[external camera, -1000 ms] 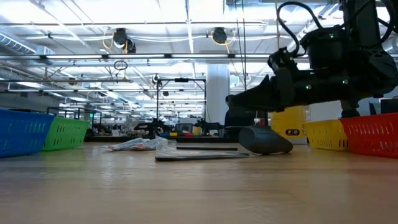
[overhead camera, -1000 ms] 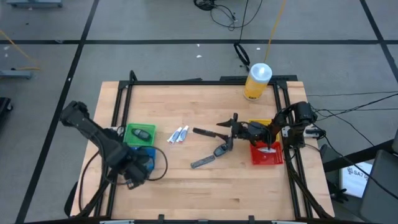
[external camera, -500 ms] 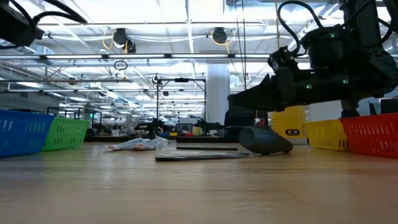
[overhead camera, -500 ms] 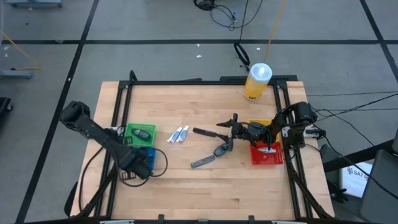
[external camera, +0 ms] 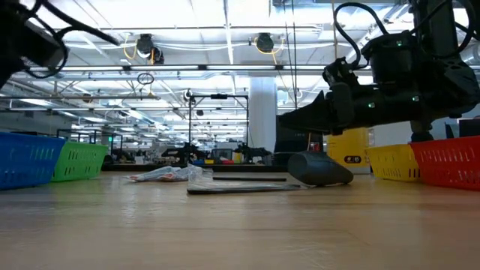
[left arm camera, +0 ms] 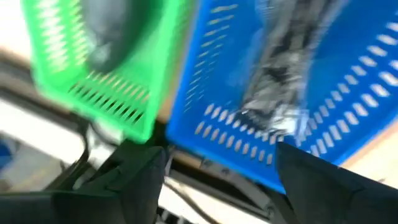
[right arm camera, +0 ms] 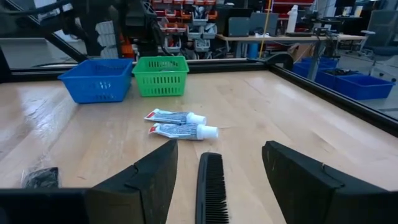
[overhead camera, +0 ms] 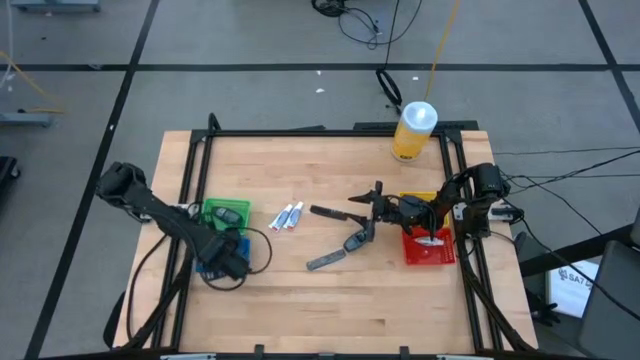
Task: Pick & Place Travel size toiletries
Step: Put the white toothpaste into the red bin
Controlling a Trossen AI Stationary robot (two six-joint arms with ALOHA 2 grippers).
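On the worktop, two bins stand near the left edge, touching each other: one bin is behind, with a dark case inside it, and the other bin is in front, with the left hand above it. Just right of the rear bin lie two tubes, side by side. Near the middle lies a comb, and in front of it a stick and a case. The right hand is over the comb. Two more bins stand at the right edge. A bottle stands at the rear right corner.
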